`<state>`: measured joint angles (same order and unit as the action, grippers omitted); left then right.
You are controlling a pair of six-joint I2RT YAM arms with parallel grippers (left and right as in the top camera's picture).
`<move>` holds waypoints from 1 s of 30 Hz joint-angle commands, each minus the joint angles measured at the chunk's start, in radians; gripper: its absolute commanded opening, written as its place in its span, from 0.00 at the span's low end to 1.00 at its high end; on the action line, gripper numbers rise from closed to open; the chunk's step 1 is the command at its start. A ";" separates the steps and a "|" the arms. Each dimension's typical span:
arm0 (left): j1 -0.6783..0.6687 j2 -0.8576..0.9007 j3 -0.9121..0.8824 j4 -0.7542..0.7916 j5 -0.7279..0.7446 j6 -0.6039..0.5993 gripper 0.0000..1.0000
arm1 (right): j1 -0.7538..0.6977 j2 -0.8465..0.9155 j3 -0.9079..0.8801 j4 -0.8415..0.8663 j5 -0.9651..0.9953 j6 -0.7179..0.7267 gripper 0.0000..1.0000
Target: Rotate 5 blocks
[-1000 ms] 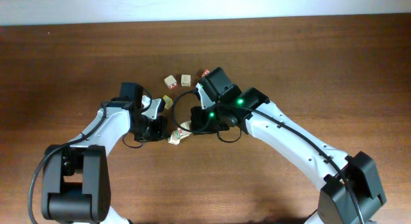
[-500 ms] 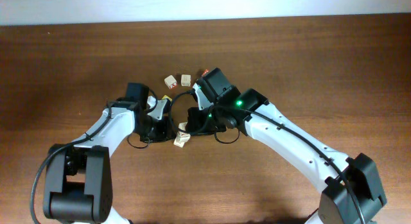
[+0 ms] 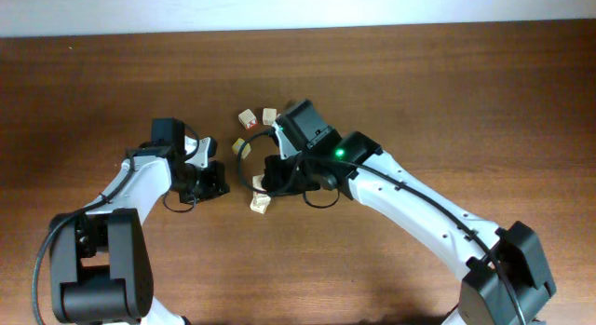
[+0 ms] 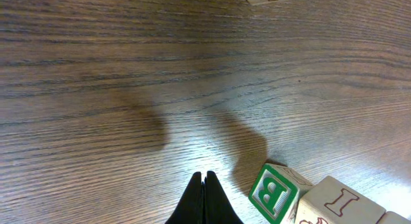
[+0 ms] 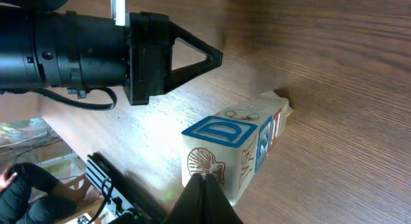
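Left gripper [image 4: 205, 180], jaws together, hangs over the table [image 4: 96, 89] beside the B block [image 4: 273, 192], which the frame edge cuts off. Right gripper [image 5: 204, 183], also closed, overlaps the D block [image 5: 234, 147]; contact unclear. Overhead, other blocks [image 3: 247, 117] are too small to read.

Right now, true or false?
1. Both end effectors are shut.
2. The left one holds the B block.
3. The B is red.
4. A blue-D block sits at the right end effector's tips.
1. True: the left end effector and the right end effector are both shut.
2. False: it is empty. The B block sits on the table beside it.
3. False: the B is green.
4. True: the D block is right at its tips.
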<state>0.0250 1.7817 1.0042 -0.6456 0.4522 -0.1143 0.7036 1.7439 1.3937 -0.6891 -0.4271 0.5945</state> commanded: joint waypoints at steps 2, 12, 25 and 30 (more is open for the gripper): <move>0.004 -0.014 -0.003 0.008 -0.009 -0.005 0.00 | 0.010 0.066 -0.032 -0.024 0.100 -0.002 0.04; 0.004 -0.014 -0.003 0.015 -0.009 -0.005 0.00 | 0.049 0.066 -0.032 0.020 0.173 0.003 0.05; 0.004 -0.014 -0.003 0.017 -0.031 -0.005 0.00 | 0.071 0.065 -0.031 0.032 0.147 0.001 0.13; 0.004 -0.014 -0.003 0.018 -0.031 -0.005 0.00 | 0.071 0.063 -0.028 0.034 0.147 0.000 0.13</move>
<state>0.0250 1.7817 1.0042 -0.6304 0.4290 -0.1143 0.7616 1.7496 1.4029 -0.6266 -0.3363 0.5987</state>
